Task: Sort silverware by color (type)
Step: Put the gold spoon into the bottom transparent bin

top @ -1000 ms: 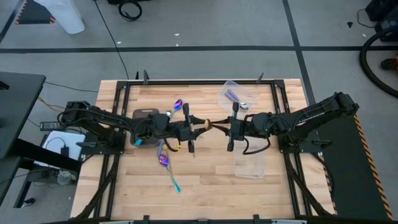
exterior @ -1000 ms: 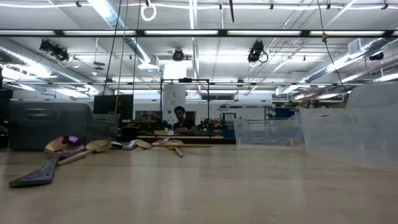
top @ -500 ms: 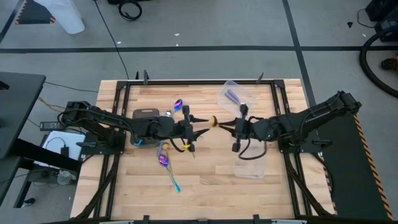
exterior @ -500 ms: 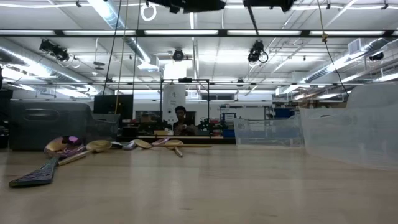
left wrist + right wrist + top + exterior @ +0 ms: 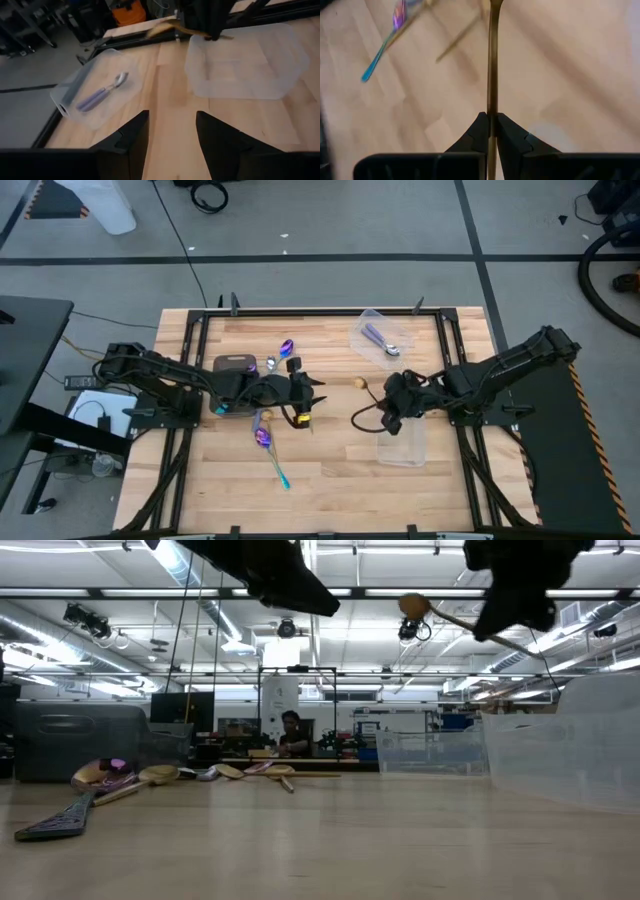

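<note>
My right gripper (image 5: 387,400) is shut on a gold spoon (image 5: 362,385) and hovers at the left end of an empty clear container (image 5: 402,445). In the low view the spoon's bowl (image 5: 412,606) hangs high over the table. My left gripper (image 5: 306,394) is open at mid-table, raised, touching nothing. Below and left of it, an iridescent spoon (image 5: 263,438) with a teal handle and gold spoons (image 5: 262,418) lie flat on the wood, with another iridescent one beyond it. A lilac-handled spoon (image 5: 100,93) lies in a second clear container (image 5: 383,336). My right gripper pinches the gold spoon's handle (image 5: 492,107) between its two fingers (image 5: 476,131), near the handle's middle. The spoon sticks straight out ahead of the fingers, toward the table's left. It is lifted clear of the table, bowl end (image 5: 358,383) leading.
A dark grey tray (image 5: 234,364) sits left of my left gripper. A black frame (image 5: 300,311) rims the wooden table. The empty container (image 5: 245,60) lies near the table's right side, with bare wood (image 5: 330,480) near the front edge. A person (image 5: 290,730) shows far behind.
A second ago both grippers met at mid-table with the gold spoon between them. The right gripper has since carried the spoon toward the table's right and near edge, and it has turned. The left gripper has drawn back slightly toward the left, without the spoon.
</note>
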Robot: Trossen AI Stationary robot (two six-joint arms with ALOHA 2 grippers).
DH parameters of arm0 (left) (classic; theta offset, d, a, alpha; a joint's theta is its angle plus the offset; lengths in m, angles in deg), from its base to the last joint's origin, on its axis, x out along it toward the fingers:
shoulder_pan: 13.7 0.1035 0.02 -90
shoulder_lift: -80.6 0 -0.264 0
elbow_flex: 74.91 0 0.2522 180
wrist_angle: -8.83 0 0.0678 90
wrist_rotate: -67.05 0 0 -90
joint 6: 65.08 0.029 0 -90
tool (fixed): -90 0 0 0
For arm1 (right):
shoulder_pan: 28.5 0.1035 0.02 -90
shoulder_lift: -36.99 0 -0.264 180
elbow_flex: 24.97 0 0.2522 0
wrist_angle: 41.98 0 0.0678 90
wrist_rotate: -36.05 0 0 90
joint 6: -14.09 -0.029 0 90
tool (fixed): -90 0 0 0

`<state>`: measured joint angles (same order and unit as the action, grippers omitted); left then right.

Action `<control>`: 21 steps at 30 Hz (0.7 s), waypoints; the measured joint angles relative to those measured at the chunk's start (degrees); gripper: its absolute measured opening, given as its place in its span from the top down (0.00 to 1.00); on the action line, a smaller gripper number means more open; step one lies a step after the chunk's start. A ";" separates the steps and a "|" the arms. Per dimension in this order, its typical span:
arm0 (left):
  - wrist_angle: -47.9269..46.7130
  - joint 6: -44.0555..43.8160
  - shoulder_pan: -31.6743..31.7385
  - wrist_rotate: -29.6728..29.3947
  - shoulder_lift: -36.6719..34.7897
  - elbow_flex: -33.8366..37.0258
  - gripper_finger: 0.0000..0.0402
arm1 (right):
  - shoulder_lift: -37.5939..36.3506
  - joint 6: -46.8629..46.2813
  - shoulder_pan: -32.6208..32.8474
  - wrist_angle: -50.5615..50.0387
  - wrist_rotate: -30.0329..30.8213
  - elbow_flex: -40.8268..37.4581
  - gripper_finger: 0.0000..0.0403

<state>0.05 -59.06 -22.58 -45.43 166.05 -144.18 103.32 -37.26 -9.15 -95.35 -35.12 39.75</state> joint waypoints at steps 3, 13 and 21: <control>-0.36 -1.31 -0.58 0.02 0.00 0.00 0.57 | 0.14 -6.91 2.06 -2.10 -2.71 -0.02 0.93; -0.77 -4.61 -2.32 0.02 0.00 0.00 0.57 | 2.39 -27.43 9.46 -11.00 -6.65 -0.02 0.93; -1.02 -5.83 -3.46 0.08 0.00 0.00 0.57 | 7.60 -35.13 10.59 -13.19 -12.02 -0.02 0.93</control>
<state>-0.97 -64.90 -26.05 -45.35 166.05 -144.18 110.92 -72.39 1.44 -108.53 -47.14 39.73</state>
